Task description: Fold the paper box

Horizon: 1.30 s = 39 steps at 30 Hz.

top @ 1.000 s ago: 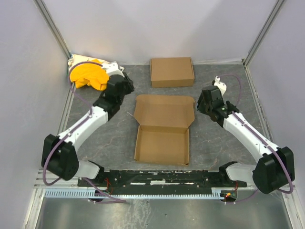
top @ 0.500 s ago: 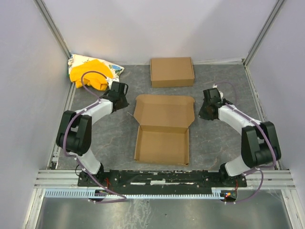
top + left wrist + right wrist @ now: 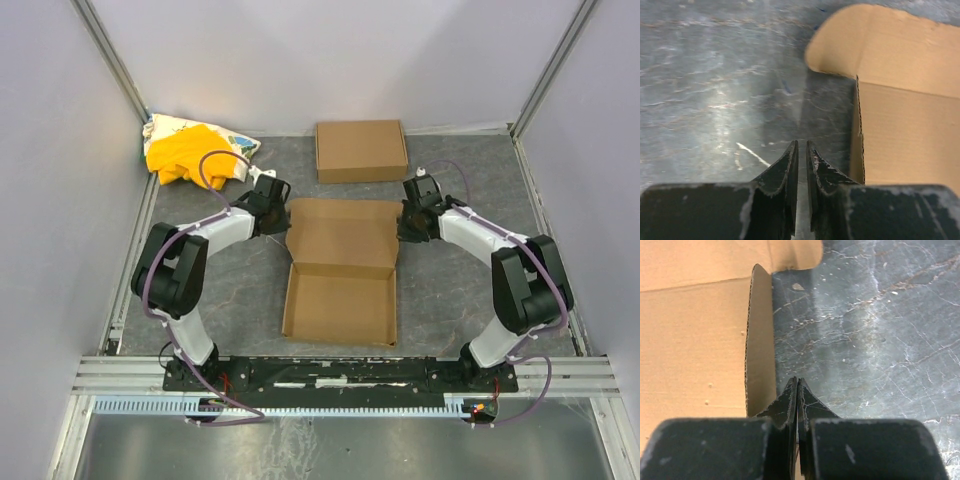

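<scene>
The paper box (image 3: 340,300) lies open at the table's middle, its shallow tray toward me and its lid (image 3: 345,235) flat behind it. My left gripper (image 3: 279,217) sits low just off the lid's left edge. In the left wrist view the paper box (image 3: 900,100) is to the right of my left gripper (image 3: 801,144), whose jaws are open by only a thin slit with nothing between them. My right gripper (image 3: 403,222) is at the lid's right edge. My right gripper (image 3: 797,380) is shut and empty in the right wrist view, beside a raised side flap (image 3: 761,340) of the paper box (image 3: 695,330).
A second flat brown cardboard box (image 3: 361,150) lies at the back of the table behind the lid. A yellow cloth bundle (image 3: 185,158) is in the back left corner. Grey walls close in both sides and the back.
Both arms have swung inward from the table's sides to the lid's left and right edges. The right jaws have shut and the left jaws have narrowed.
</scene>
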Each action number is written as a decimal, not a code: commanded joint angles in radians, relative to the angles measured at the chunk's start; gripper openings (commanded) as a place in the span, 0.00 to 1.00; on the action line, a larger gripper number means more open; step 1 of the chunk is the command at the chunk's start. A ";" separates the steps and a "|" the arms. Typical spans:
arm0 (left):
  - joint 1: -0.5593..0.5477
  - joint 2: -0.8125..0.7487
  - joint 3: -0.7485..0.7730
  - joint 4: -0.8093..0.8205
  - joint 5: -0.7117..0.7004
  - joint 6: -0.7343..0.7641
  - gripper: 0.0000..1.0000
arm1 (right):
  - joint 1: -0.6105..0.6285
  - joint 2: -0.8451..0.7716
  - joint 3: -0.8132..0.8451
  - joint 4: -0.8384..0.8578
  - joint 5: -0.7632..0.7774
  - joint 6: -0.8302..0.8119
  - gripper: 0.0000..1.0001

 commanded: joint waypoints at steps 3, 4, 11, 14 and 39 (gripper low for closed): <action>-0.099 0.005 0.057 0.018 -0.021 0.056 0.18 | 0.074 0.037 0.088 -0.026 0.058 -0.038 0.02; -0.113 0.005 0.061 0.015 -0.028 0.060 0.18 | 0.086 0.046 0.098 -0.029 0.064 -0.040 0.02; -0.196 0.039 0.105 -0.051 -0.110 0.101 0.18 | 0.149 0.100 0.135 -0.039 0.097 -0.038 0.02; -0.212 0.060 0.128 -0.082 -0.131 0.115 0.18 | 0.163 0.108 0.146 -0.049 0.118 -0.038 0.02; -0.328 0.088 0.207 -0.207 -0.404 0.202 0.19 | 0.275 0.125 0.229 -0.170 0.365 -0.088 0.01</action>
